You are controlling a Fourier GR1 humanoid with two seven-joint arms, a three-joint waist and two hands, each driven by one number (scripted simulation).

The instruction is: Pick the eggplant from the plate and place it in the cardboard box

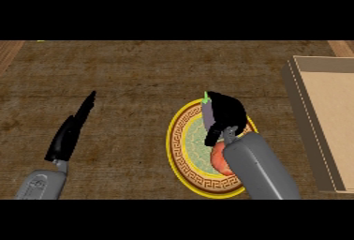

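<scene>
Eggplant (206,114) shows as a purple strip with a green stem tip, its long axis running nearly straight up and down in the head view, stem pointing toward the far side of the table (152,75). It sits over the upper part of the plate (181,154), and the right hand (228,112) is curled round it from the right, hiding most of its body; whether it has left the plate's surface cannot be told. The plate is round with a yellow rim and a brown patterned band, and a red round thing (218,158) lies on it, nearer than the eggplant and partly hidden by the grey right forearm. Well to the right of the plate stands the cardboard box (325,122), its open inside facing up. Left of the plate, well apart, the left hand (69,133) rests with fingers straight, holding nothing.
</scene>
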